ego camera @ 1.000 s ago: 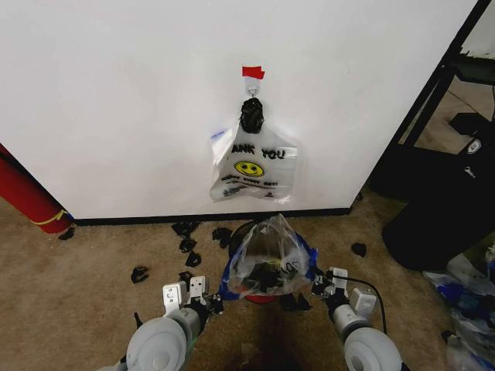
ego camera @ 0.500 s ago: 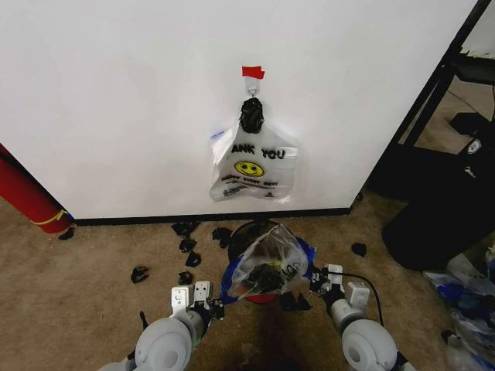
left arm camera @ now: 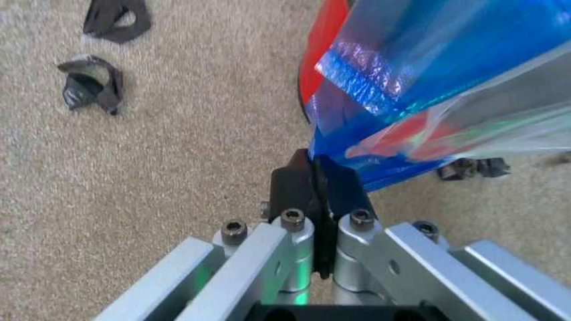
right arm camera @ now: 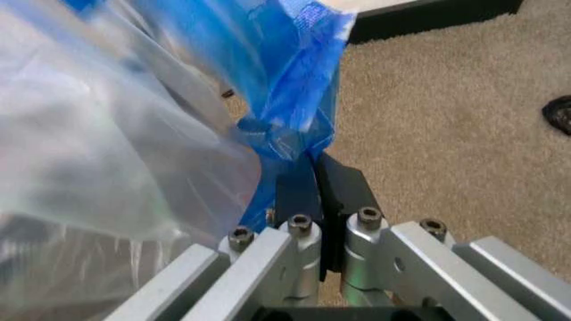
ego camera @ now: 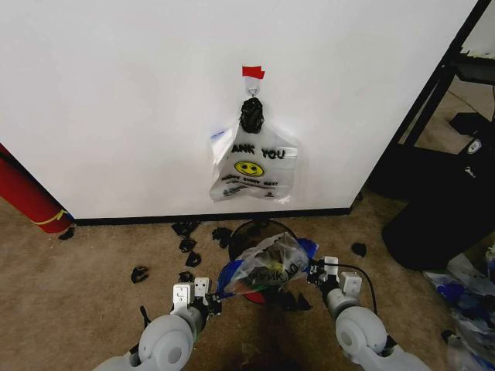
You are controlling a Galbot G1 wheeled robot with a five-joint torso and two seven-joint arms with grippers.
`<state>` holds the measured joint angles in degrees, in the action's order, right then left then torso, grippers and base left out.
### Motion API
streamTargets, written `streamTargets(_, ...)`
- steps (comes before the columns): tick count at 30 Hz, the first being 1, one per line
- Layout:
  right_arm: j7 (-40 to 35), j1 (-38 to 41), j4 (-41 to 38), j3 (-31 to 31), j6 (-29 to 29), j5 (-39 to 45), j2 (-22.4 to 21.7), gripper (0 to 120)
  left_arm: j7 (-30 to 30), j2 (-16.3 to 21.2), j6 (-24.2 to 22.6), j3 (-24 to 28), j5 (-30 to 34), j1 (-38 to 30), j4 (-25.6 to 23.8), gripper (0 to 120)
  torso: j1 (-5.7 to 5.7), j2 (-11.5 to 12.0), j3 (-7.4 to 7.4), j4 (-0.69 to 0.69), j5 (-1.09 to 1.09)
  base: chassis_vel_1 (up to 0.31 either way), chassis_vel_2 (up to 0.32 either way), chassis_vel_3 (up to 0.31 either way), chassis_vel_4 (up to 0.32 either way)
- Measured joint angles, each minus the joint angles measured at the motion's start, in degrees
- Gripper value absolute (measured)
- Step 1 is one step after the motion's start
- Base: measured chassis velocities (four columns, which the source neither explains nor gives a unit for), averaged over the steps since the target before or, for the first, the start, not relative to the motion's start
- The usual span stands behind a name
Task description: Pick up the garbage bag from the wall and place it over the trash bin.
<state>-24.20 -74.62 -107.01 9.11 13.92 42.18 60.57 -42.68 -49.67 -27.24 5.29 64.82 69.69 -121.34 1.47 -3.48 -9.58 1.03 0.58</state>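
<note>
Stretching the garbage bag (ego camera: 267,267) between two grips, apparently to keep its mouth spread wide enough to go over the rim of the trash bin (ego camera: 259,229). Holding it low, draped across the near side of the bin and sagging over it, with the bin's black rim showing on the far side toward the wall (ego camera: 116,100). Not yet seating the bag around the rim, judging by how much of the rim is bare.

Pinching one blue edge of the bag with the left gripper (left arm camera: 319,175), just beside the bin on its left near side, black pads pressed together on the film. Pinching the opposite blue edge with the right gripper (right arm camera: 315,175), just beside the bin on its right near side, pads likewise closed flat on a bunched fold. Running up and away from each pair of fingertips, so that the bulk of the bag is hanging between the two grips and over the bin.

Hanging on the wall above the bin, a white "THANK YOU" bag (ego camera: 251,166), untouched.
</note>
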Motion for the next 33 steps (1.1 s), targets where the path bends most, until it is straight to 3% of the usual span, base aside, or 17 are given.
streamTargets(7,1.0,-3.8,-3.3,1.2,-2.0,-0.4,-1.6,3,0.2,1.6,-2.0,-1.8,-1.3,2.7,-5.7,24,0.0,0.0,0.01,0.0,0.0,0.0,0.0,0.0,0.0)
streamTargets(12,1.5,-6.1,-5.7,2.0,-3.2,-1.2,-2.3,18,0.1,2.8,-3.3,-3.3,-2.5,4.7,-10.5,46,0.0,0.0,0.01,0.01,0.0,0.0,0.0,0.0,0.0)
streamTargets(14,1.6,-6.2,-5.9,2.0,-3.3,-1.2,-2.4,21,0.1,2.8,-3.4,-3.4,-2.5,4.9,-10.7,46,0.0,0.0,0.01,0.01,0.01,0.0,0.0,0.0,0.0)
streamTargets(15,1.6,-6.7,-6.5,2.2,-3.6,-1.5,-2.5,28,0.1,3.2,-3.6,-4.2,-2.8,5.9,-12.0,55,0.0,0.0,0.01,0.0,0.0,0.0,0.0,0.0,0.0)
streamTargets(20,1.6,-8.0,-7.4,2.6,-3.8,-2.2,-2.6,43,0.1,3.7,-3.8,-5.2,-3.5,7.6,-14.2,70,0.0,0.0,0.01,0.0,0.0,0.0,0.0,0.0,0.0)
streamTargets(27,3.1,-11.9,-8.8,4.2,-6.8,-5.2,-2.2,75,-0.7,4.1,-4.1,-8.5,-3.8,11.2,-17.9,97,0.0,0.0,0.01,0.0,0.0,0.0,0.0,0.0,0.0)
streamTargets(33,5.6,-15.9,-10.0,6.1,-13.0,-10.1,-0.8,94,-1.1,4.4,-3.7,-10.5,-3.6,13.0,-21.2,100,0.0,0.0,0.01,0.0,0.0,0.0,0.0,0.0,0.0)
